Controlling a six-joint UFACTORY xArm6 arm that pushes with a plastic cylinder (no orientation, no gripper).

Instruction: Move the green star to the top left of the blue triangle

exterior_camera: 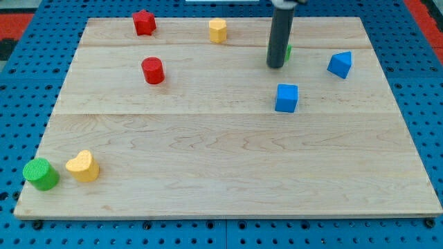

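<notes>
The green star [287, 51] is almost wholly hidden behind my rod; only a green sliver shows at the rod's right edge, near the view's top. My tip [275, 66] rests on the board right in front of it, touching or nearly so. The blue triangle [340, 64] lies to the star's right, about a block's width apart.
A blue cube [286, 97] sits below my tip. A yellow block [218, 30], a red star [144, 22] and a red cylinder [153, 70] lie to the left. A green cylinder [41, 173] and a yellow heart [82, 166] sit at the bottom left corner.
</notes>
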